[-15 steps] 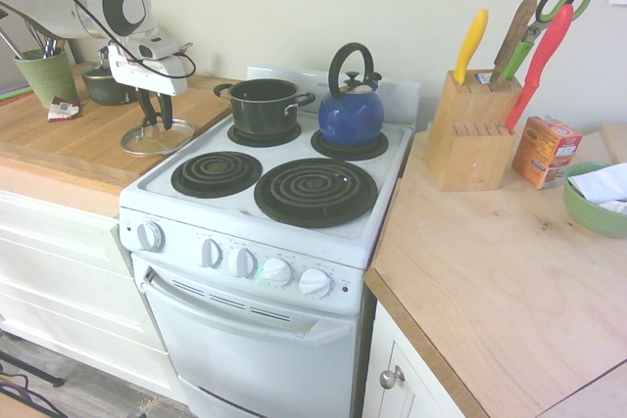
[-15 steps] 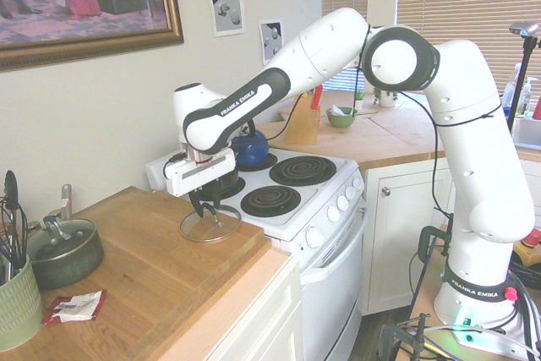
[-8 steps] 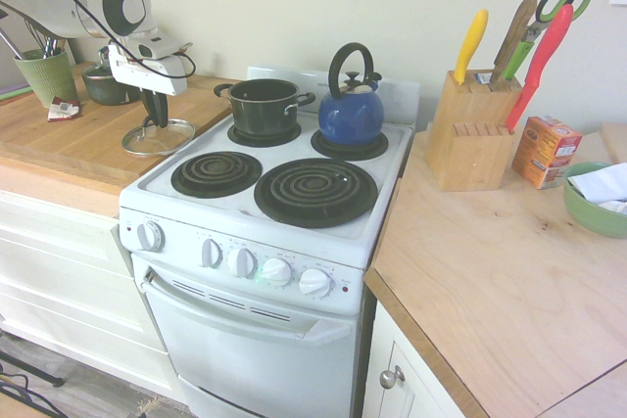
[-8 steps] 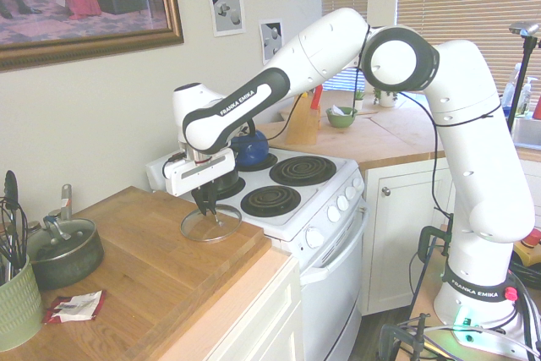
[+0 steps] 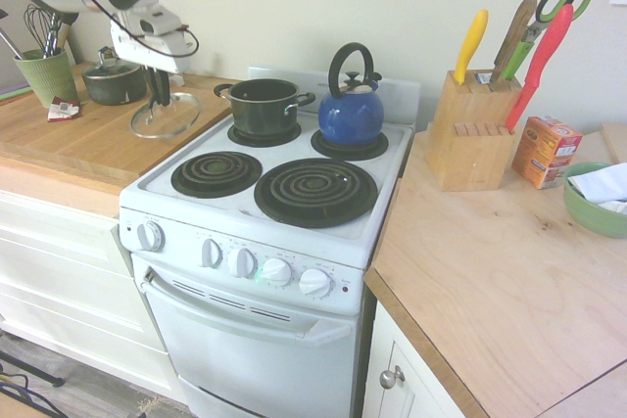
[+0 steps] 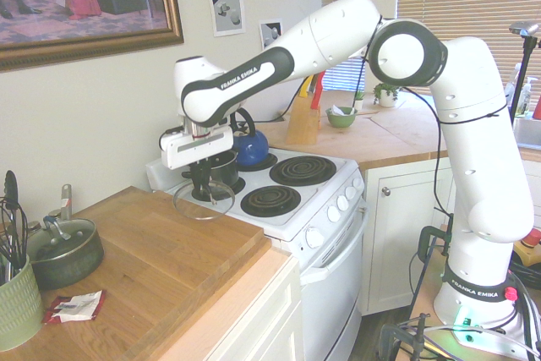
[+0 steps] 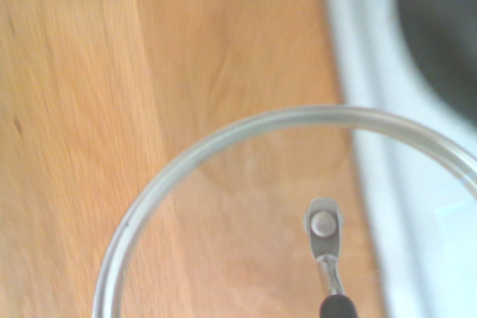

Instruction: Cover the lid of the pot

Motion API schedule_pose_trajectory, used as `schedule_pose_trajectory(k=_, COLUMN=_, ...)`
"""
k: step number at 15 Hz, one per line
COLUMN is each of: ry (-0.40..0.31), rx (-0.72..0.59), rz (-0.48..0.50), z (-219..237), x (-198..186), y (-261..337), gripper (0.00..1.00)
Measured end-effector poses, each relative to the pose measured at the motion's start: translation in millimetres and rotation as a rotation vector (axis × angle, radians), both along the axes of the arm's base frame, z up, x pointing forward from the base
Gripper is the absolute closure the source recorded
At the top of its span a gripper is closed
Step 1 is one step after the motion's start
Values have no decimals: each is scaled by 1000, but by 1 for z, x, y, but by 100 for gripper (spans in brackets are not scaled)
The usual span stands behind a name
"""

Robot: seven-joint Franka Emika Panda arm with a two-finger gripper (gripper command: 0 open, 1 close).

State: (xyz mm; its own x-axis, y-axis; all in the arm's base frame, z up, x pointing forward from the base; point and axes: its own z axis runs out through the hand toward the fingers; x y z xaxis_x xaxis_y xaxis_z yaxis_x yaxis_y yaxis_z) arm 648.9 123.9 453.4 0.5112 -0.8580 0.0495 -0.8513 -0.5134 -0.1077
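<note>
The round clear glass lid (image 5: 165,118) with its thin metal rim hangs tilted in the air over the wooden counter's right edge, beside the stove. My gripper (image 5: 160,97) is shut on the lid's dark knob. From the other side, the lid (image 6: 204,200) hangs under the gripper (image 6: 199,185), just left of the stove. The dark pot (image 5: 264,105) with two loop handles stands open on the stove's back left burner, to the right of the lid. In the wrist view the lid's rim (image 7: 223,135) arcs over the wood grain.
A blue kettle (image 5: 351,110) sits on the back right burner. A smaller dark pot (image 5: 114,81) with a lid stands at the counter's back, beside a green utensil cup (image 5: 44,73). A knife block (image 5: 472,124) stands right of the stove.
The fingers closed on the lid's knob while it lay on the counter. The lid has since been lifted off the wood and carried a little toward the stove.
</note>
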Motion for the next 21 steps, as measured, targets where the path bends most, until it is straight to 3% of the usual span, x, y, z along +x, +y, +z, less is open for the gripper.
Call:
schedule_pose_trajectory(k=7, ry=-36, rx=28, rz=-119, z=98, x=29, y=-91, gripper=100)
schedule_pose_trajectory(k=14, ry=1, rx=38, rz=-191, z=62, x=89, y=-147, gripper=100)
schedule_pose_trajectory(k=21, ry=-2, rx=39, rz=-226, z=50, x=115, y=-164, gripper=100)
